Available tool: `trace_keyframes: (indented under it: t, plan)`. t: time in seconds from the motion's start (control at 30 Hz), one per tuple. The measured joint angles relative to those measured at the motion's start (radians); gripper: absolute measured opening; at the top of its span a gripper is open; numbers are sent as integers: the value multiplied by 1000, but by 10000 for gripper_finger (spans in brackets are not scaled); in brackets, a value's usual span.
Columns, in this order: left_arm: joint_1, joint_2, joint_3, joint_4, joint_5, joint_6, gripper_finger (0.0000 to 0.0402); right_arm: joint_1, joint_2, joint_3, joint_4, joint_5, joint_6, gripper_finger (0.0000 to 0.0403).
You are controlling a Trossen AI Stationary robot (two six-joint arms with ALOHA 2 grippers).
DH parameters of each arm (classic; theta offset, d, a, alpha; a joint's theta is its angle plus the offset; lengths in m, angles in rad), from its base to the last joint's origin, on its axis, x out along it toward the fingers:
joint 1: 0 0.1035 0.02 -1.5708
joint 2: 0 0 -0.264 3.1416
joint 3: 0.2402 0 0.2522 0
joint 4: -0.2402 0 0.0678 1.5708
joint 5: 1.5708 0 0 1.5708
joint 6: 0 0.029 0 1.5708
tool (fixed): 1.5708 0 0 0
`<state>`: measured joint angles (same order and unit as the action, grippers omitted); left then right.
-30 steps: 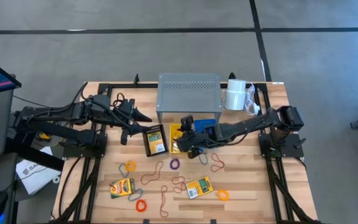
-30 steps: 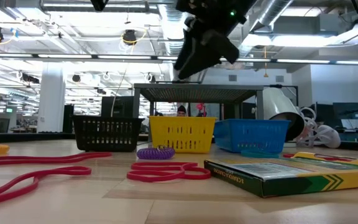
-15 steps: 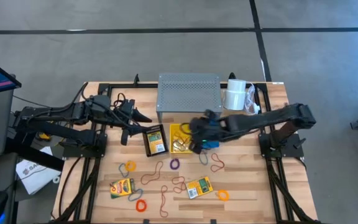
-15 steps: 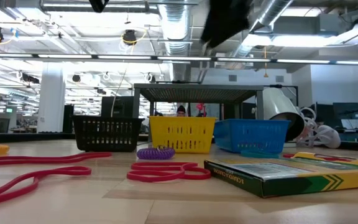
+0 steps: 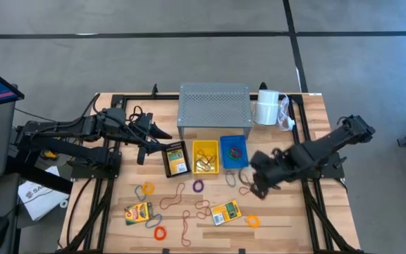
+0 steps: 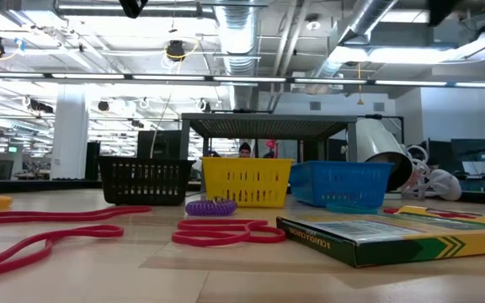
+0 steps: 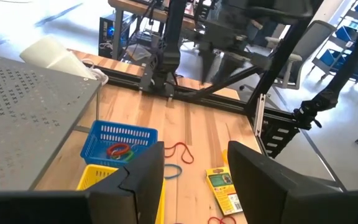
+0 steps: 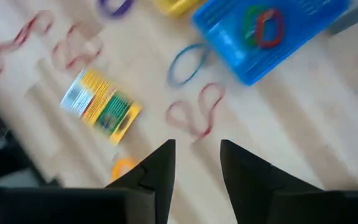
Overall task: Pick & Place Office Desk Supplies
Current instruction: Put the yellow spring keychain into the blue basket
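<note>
Two yellow-and-green crayon boxes [image 5: 138, 212] [image 5: 225, 212] lie flat on the table's near half among loose rubber bands: purple [image 5: 198, 186], orange [image 5: 251, 221], blue [image 5: 230, 178] and a red figure-eight [image 8: 194, 115]. A third crayon box lies in the black basket [image 5: 175, 159]. The blue basket [image 5: 233, 150] holds a green and a red band. My right gripper [image 5: 259, 185] hangs open above the red band, pointing steeply down, with nothing between its fingers [image 8: 160, 168]. My left gripper [image 7: 194, 180] waits open at the table's left, beside the black basket.
The yellow basket [image 5: 205, 155] stands between the black and blue ones, in front of the grey perforated riser [image 5: 213, 106]. A white roll [image 5: 265, 109] lies at the far right. Bare wood shows at the right, beyond the red band.
My right gripper has left the spot over the yellow and blue baskets. It has swung toward the table's right and near edges, risen out of the low view, rolled about its own axis and tipped downward. It now hangs over the red band.
</note>
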<state>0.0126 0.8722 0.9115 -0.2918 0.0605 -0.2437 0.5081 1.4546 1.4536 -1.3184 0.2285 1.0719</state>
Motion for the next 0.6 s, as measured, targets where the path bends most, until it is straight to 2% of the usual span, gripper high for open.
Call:
trace_keyframes:
  t: [0.2, 0.4, 0.6]
  plan:
    - [0, 0, 0, 0, 0, 2, 172, 157, 7, -1, 124, 32, 32, 128]
    - [0, 0, 0, 0, 1, 3, 172, 227, 62, -2, 132, 66, 193, 132]
    - [0, 0, 0, 0, 44, 4, 172, 281, 188, -2, 248, 62, 220, 134]
